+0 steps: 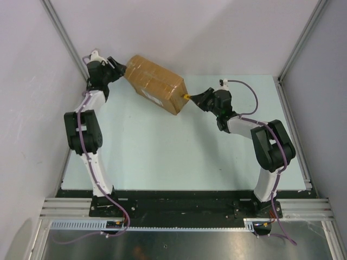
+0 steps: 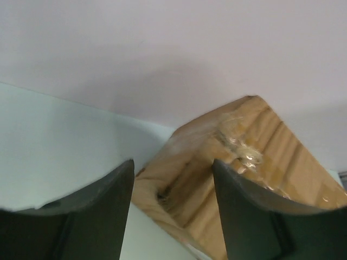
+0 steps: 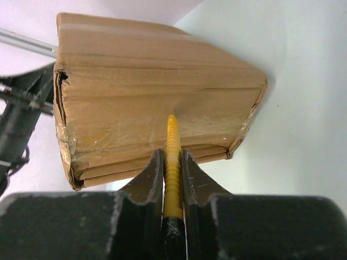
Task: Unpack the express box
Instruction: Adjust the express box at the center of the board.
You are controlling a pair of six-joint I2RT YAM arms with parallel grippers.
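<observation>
The express box [image 1: 154,84], a brown taped carton, lies slantwise at the back left of the pale table [image 1: 162,146]. My left gripper [image 1: 118,69] stands at its far left end. In the left wrist view the box corner [image 2: 184,179] sits between the dark fingers [image 2: 105,206] of that gripper [image 2: 172,162], jaws open with a gap on the left side. My right gripper [image 1: 199,99] is shut on a yellow utility knife [image 3: 173,162]. The knife's tip [image 1: 186,96] touches the taped end of the box [image 3: 152,108], just ahead of the gripper [image 3: 172,156].
The white back wall [image 1: 217,32] runs close behind the box. Metal frame posts [image 1: 59,27] rise at the left and right [image 1: 303,38] back corners. The left arm [image 3: 21,108] shows beside the box in the right wrist view.
</observation>
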